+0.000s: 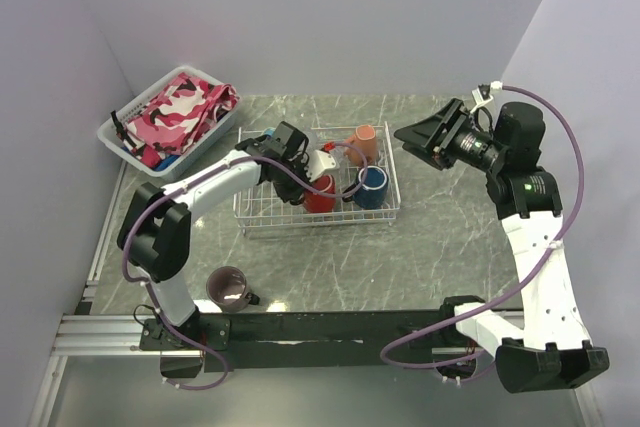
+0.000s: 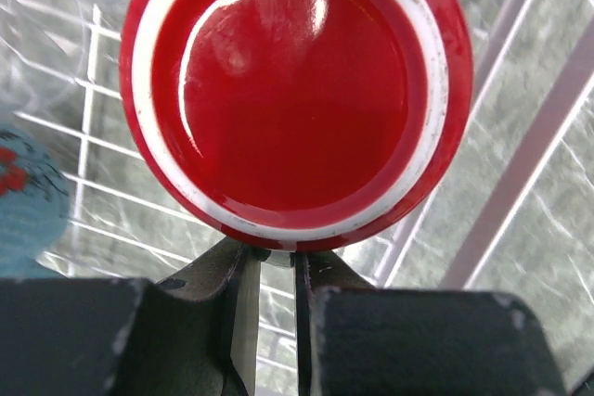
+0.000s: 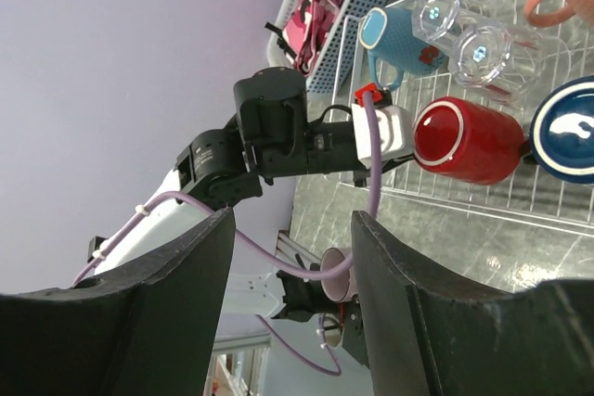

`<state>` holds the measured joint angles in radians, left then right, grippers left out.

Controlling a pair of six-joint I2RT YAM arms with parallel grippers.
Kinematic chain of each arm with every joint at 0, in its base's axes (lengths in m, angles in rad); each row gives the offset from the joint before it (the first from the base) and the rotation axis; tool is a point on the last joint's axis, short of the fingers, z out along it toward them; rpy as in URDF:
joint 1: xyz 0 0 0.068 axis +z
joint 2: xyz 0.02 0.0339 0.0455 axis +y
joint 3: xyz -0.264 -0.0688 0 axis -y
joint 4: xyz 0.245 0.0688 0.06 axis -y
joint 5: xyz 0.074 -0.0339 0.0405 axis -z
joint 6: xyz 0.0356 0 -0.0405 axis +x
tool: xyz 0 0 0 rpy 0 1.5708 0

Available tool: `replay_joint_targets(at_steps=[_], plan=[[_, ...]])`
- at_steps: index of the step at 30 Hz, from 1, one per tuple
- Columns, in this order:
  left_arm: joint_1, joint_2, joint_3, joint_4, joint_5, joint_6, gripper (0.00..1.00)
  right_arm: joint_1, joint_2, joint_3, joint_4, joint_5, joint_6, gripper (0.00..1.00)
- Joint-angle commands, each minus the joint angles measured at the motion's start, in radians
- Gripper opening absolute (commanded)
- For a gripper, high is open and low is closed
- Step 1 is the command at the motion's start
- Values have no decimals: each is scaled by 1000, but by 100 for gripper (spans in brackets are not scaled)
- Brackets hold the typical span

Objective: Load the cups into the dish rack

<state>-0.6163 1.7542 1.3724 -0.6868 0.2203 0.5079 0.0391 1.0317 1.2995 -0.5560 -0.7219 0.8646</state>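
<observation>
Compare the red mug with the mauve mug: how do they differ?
The glossy red ceramic mug sits in the white wire dish rack; the mauve ceramic mug stands on the grey marbled table outside it. The red mug is base up, the mauve mug mouth up. The left gripper has its fingers shut on the red mug; nothing touches the mauve mug. Both are round mugs.

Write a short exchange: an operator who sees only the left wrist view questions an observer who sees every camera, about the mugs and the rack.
Operator: I see just the base of a red mug. Any mugs outside the rack?
Observer: Yes, a mauve mug stands on the table, near its front edge.
Operator: Is the right gripper busy?
Observer: No, it is open and empty, off to the rack's right.
</observation>
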Motion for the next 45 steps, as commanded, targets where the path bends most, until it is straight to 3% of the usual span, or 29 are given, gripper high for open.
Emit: replay_joint_targets(at_steps=[1,12,13,14,17,20,24,27,31,34,37,45], plan=[[-16,2,14,99,-7,-11,1,-18,-44,-28,24,-17,-15,61],[-48,50,37,121,-15,-28,2,-28,-67,-55,24,-25,-15,61],[-49,51,39,118,-15,-26,4,-28,-68,-55,19,-27,-16,61],[-49,53,42,109,-15,-26,15,-30,-70,-57,16,-27,-19,61],[-49,42,40,102,-18,-23,32,-31,-70,-62,16,-28,-18,61],[-49,19,43,96,-21,-26,43,-33,-67,-62,15,-30,-21,61],[-49,-13,80,61,-19,-32,50,-33,-59,-54,-10,-28,-41,61],[-40,-38,158,-2,-18,-43,57,-33,-47,-40,-53,-33,-82,62],[21,-116,316,-81,40,-78,60,-10,-4,-2,-189,-5,-188,62],[122,-185,393,-76,106,-146,62,109,51,70,-313,73,-300,63],[257,-263,401,-14,166,-252,67,249,106,106,-337,189,-314,72],[524,-468,256,-29,258,-356,67,699,411,354,-488,479,-386,81]])
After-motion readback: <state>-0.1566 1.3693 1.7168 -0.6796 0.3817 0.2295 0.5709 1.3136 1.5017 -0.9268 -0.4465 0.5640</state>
